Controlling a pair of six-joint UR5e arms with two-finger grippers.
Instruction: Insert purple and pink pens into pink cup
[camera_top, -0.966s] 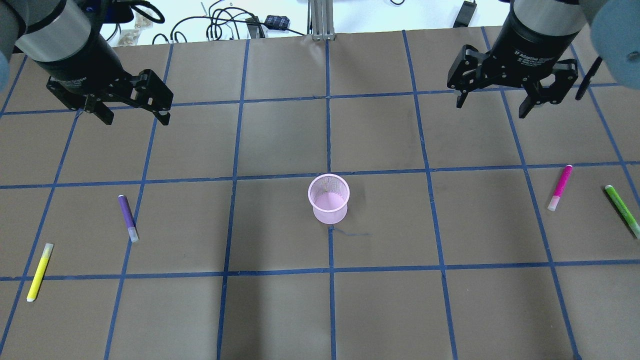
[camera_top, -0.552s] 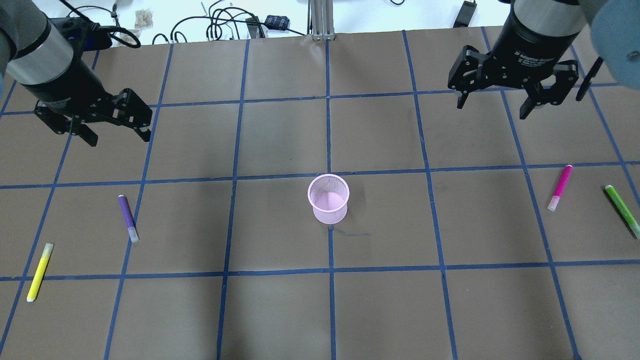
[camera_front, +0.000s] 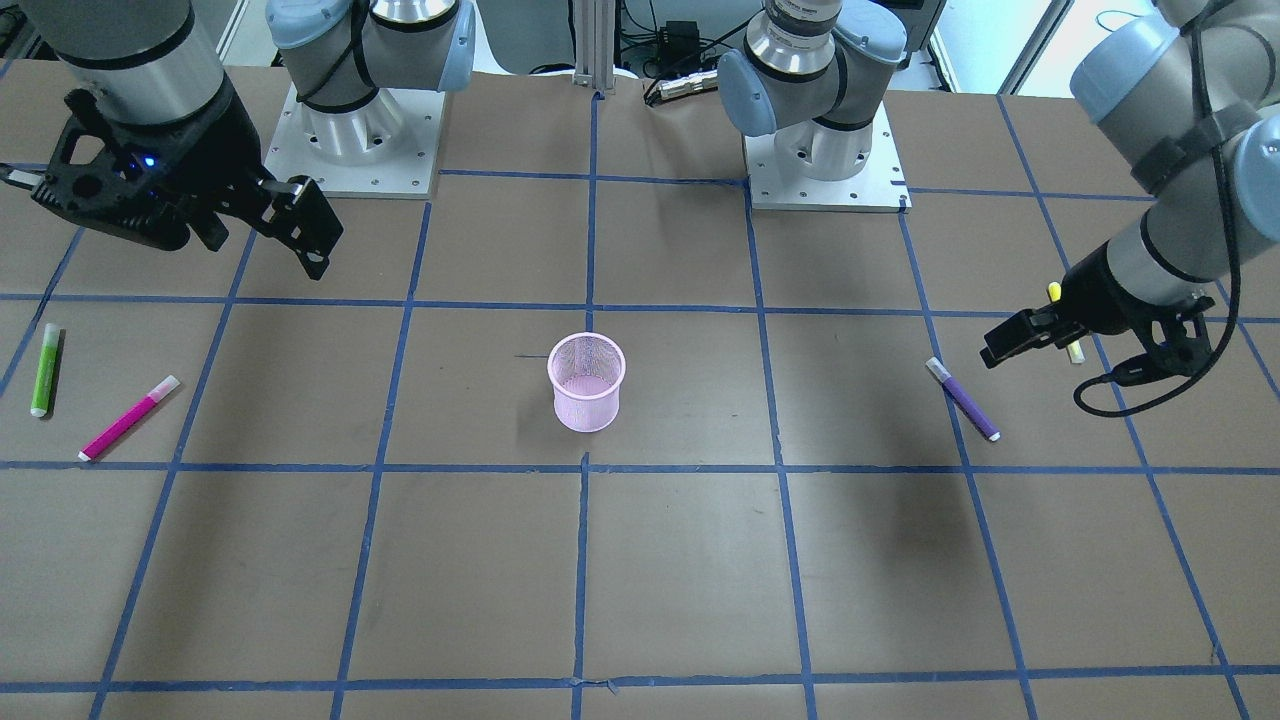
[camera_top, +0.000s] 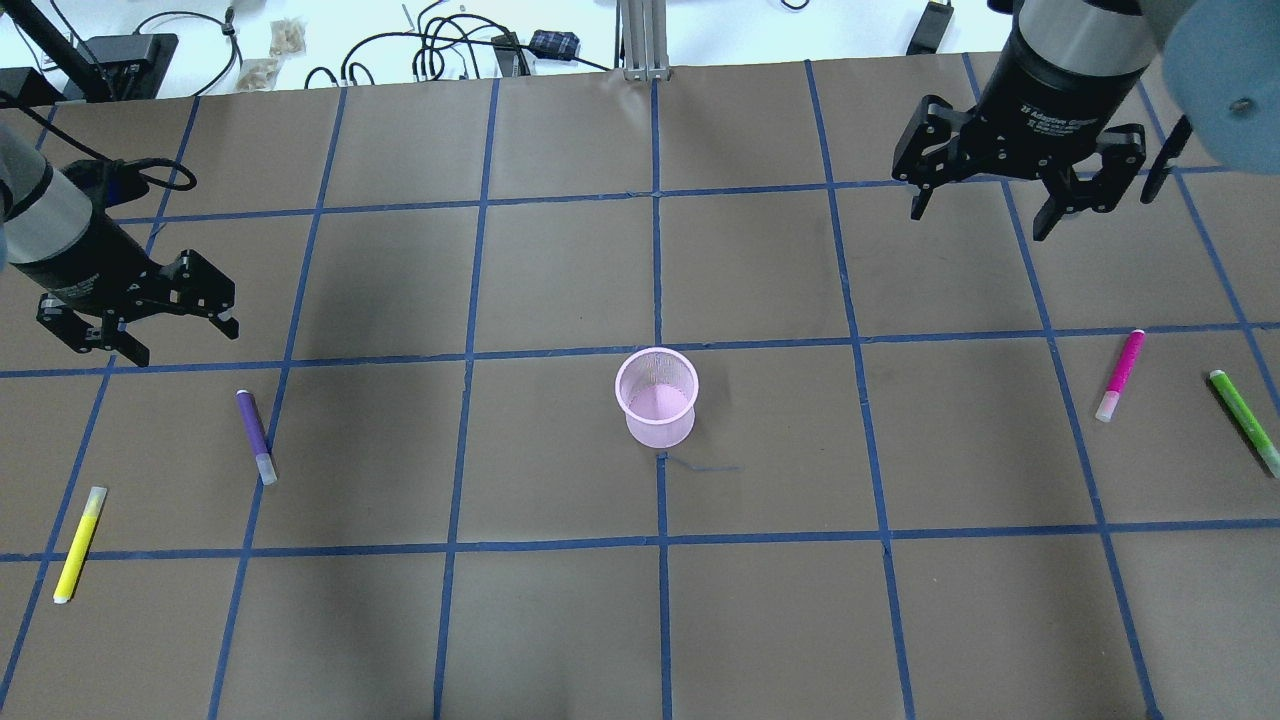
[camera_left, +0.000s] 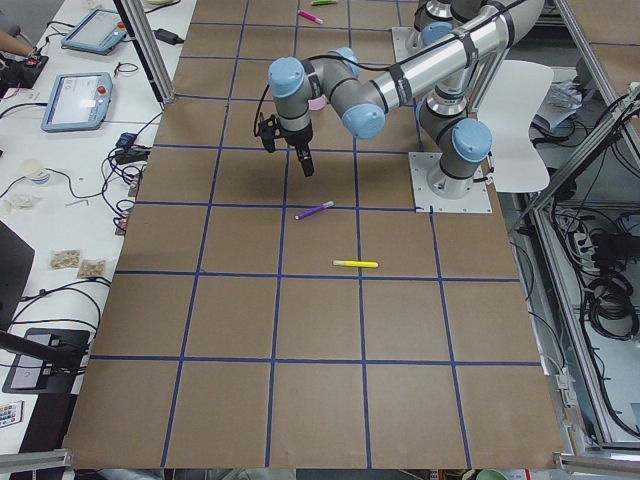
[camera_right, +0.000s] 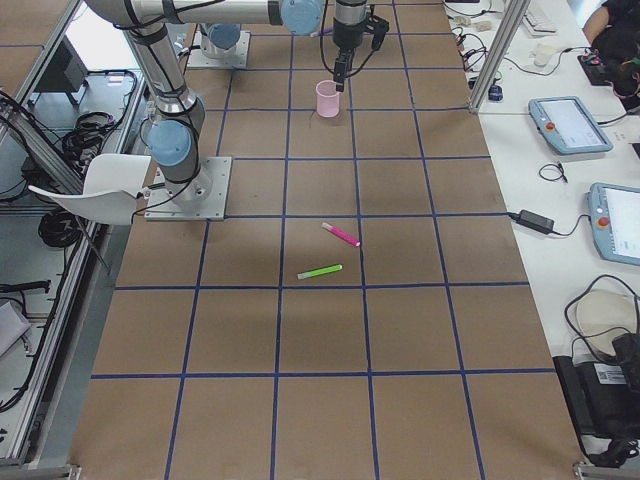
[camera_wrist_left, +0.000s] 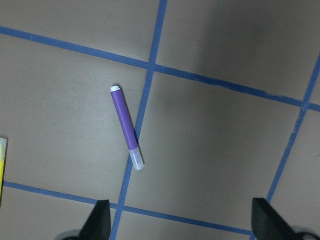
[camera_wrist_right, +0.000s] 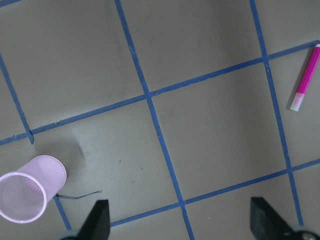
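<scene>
Over the tabletop (camera_top: 560, 280) near its left end, I log the left tool (camera_top: 185, 343) spread wide, gripping nothing, near the purple pen (camera_top: 254, 436) lying flat. Likewise wide, the right tool (camera_top: 980, 222) hangs well apart from the pink pen (camera_top: 1120, 375), also flat. Mid-tabletop, the pink cup (camera_top: 657, 398) stands upright between both pens.

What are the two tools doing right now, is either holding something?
Left tool: open, holding nothing.
Right tool: open, holding nothing.
</scene>
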